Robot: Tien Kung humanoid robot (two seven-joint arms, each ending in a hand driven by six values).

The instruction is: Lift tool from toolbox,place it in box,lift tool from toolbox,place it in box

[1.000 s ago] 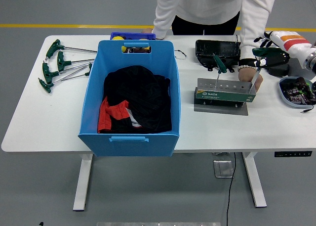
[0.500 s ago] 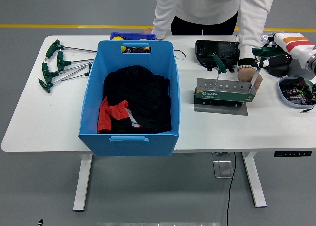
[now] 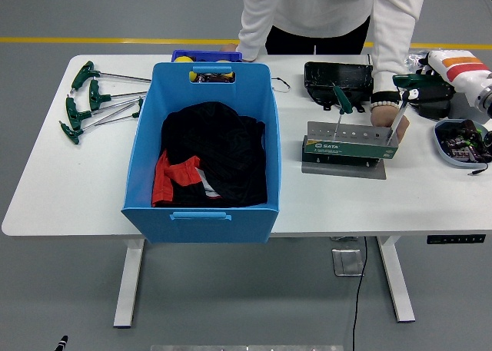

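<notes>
The right hand sits at the far right of the table, partly hidden behind a green-handled T-wrench; I cannot tell whether its fingers are spread or closed on the handle. That wrench stands tilted in the right end of the metal tool rack. A second green-handled tool leans in the rack's left part. A person's hand rests just behind the rack. To the left stands the blue box holding dark cloth, and further left lie more T-wrenches.
</notes>
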